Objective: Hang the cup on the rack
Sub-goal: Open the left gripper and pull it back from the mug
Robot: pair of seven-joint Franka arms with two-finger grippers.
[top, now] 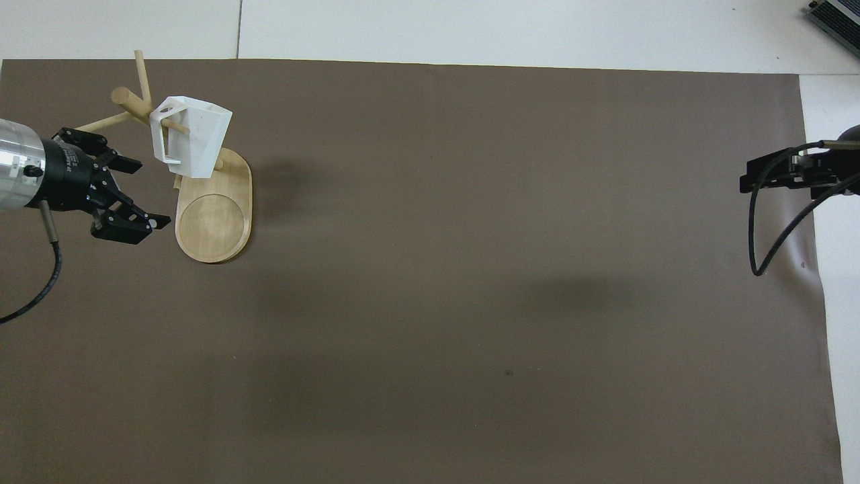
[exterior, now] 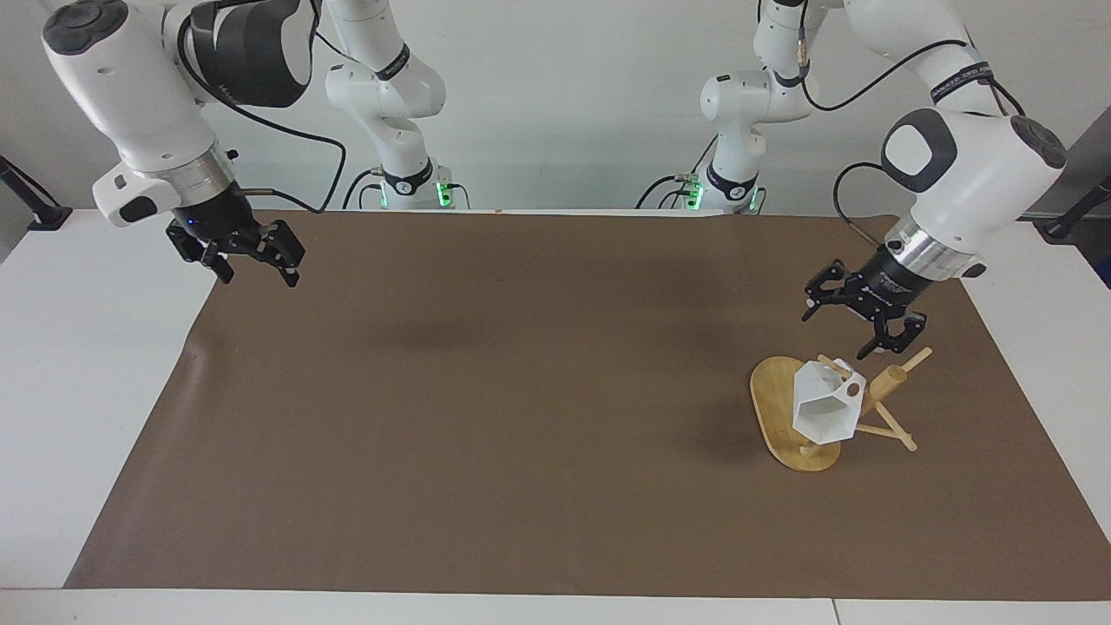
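At right of centre in the facing view, the cup (exterior: pixel 823 410) is hung by its handle on a peg of the rack (exterior: pixel 785 415). Just above it, clear of it, the left gripper (exterior: pixel 846 328) is spread wide and empty. At upper left, the right gripper (exterior: pixel 257 271) is held waiting, also spread wide.

Cup (exterior: pixel 823 408): hanging on a rack (exterior: pixel 785 417) peg.
Rack: on the mat (exterior: pixel 521 391), toward the left arm's end.
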